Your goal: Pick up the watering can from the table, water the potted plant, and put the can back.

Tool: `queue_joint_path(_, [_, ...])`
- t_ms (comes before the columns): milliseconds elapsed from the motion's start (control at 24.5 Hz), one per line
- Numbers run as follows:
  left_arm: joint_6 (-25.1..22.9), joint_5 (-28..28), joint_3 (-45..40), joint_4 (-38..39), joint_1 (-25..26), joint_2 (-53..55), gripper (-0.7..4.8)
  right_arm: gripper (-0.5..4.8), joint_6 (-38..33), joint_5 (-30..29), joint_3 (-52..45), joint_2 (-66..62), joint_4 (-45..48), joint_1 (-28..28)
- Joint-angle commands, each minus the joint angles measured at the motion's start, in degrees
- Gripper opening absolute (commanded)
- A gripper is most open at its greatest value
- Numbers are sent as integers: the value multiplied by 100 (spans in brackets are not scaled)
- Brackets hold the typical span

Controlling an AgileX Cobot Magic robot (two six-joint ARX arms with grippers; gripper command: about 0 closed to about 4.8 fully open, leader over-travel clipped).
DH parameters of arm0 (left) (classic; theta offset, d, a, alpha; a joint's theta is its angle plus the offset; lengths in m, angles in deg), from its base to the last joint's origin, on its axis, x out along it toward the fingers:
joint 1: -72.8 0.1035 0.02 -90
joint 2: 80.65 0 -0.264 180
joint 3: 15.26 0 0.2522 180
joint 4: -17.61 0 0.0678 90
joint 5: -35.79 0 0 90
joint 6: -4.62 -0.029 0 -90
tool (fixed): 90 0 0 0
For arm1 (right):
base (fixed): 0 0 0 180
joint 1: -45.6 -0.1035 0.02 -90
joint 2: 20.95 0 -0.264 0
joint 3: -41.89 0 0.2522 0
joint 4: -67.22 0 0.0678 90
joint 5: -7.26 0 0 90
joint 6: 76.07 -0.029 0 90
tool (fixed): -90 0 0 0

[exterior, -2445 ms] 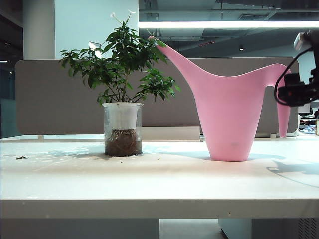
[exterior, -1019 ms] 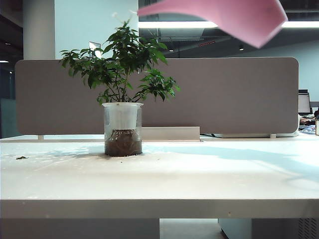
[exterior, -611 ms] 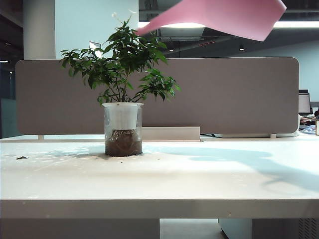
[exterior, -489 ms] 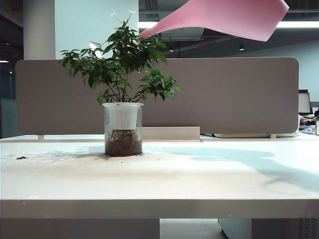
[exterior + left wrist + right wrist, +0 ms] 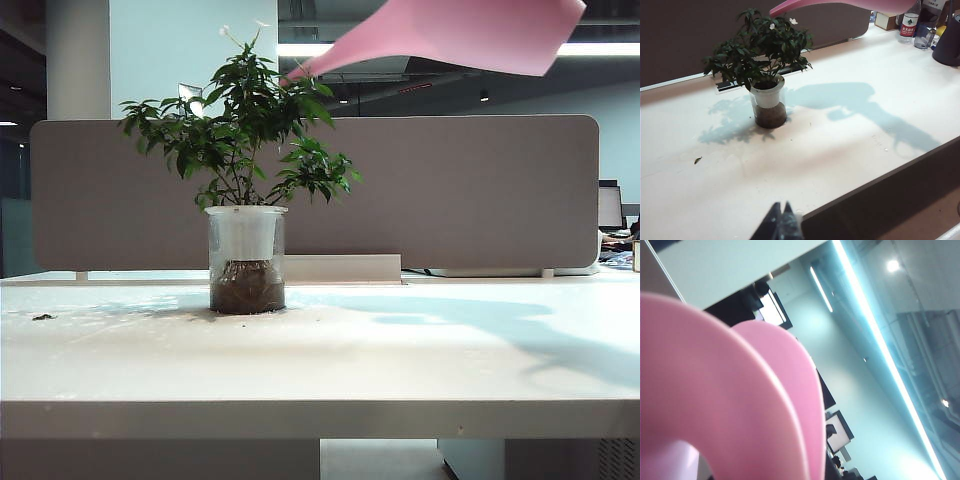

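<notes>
- Spanning the whole lower part of the exterior view, the table (image 5: 330, 365) is a wide white top with a thick pale front edge; dark specks of dirt lie on its left part; a soft shadow falls across its right part
- Behind the table stands a grey partition (image 5: 450, 190) with rounded corners; a lit ceiling strip runs above it
- Watering can (image 5: 470, 35): pink, lifted clear of the table, at the top right of the exterior view; tilted so that its slender spout slopes down to the left, the tip at the upper right leaves of the plant; whether tip and leaves touch cannot be told; its upper part is cut off by the frame edge
- Potted plant (image 5: 245, 215): bushy, with dark green glossy leaves and small white flowers; set in a clear glass jar with a white inner pot and brown soil below; upright on the left-centre of the table
- Right gripper: not visible in any view; the right wrist view is filled by the arched pink handle of the can, close to the lens; its claw is narrow, holding the handle
- Left gripper (image 5: 780, 222): high at the near edge of the table, well apart from the plant; its dark fingertips are pressed together; nothing lies between them
</notes>
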Motion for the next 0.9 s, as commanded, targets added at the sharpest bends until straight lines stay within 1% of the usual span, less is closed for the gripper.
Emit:
queue_joint_path(41, [2, 0, 13, -94, 0, -2, -5, -1, 55, 170, 79, 216, 162, -179])
queue_joint_path(163, [0, -2, 13, -98, 0, -2, -5, -1, 236, 302, 79, 260, 59, -205])
queue_joint_path(489, [0, -2, 13, -96, 0, -2, -5, -1, 321, 297, 79, 361, -118, -210])
queue_joint_path(652, [0, 0, 13, -96, 0, -2, -5, -1, 577, 282, 79, 396, -101, -210])
queue_joint_path(896, [0, 0, 13, -96, 0, -2, -5, -1, 586, 225, 79, 433, -103, -210])
